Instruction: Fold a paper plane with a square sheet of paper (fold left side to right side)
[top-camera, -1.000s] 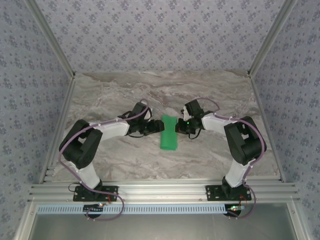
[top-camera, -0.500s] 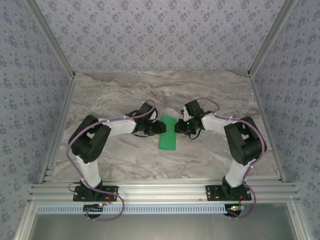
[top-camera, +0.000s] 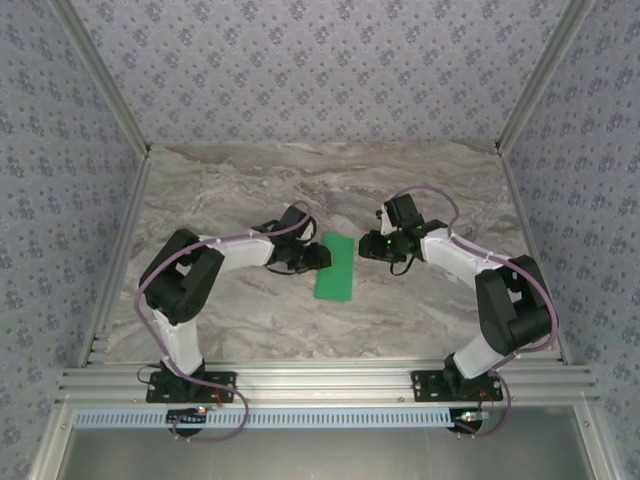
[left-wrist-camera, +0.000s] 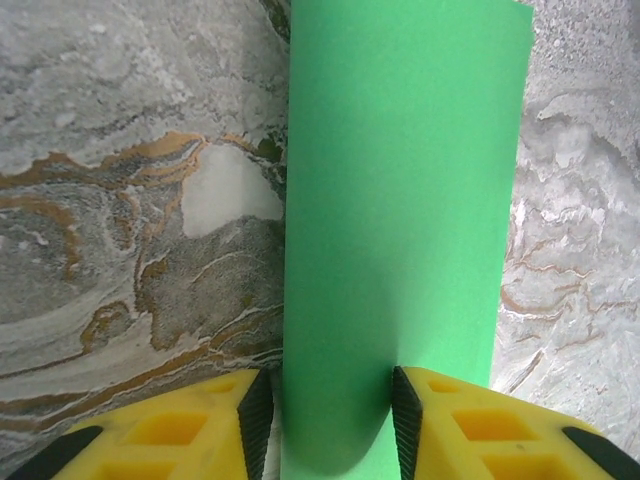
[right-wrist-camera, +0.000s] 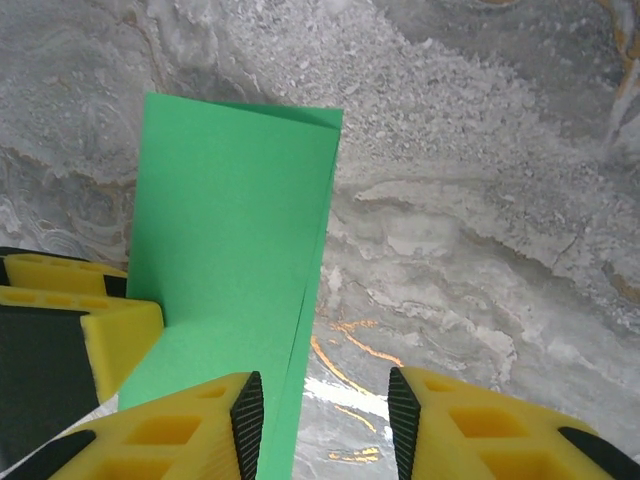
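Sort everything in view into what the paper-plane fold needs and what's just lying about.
Job: green sheet of paper, already folded double; left gripper, open astride it; right gripper, open at its edge.
Not the job: marble table, aluminium frame, patterned walls.

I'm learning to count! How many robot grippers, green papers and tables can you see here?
Robot grippers: 2, the left gripper and the right gripper
Green paper: 1
Table: 1
Total: 4
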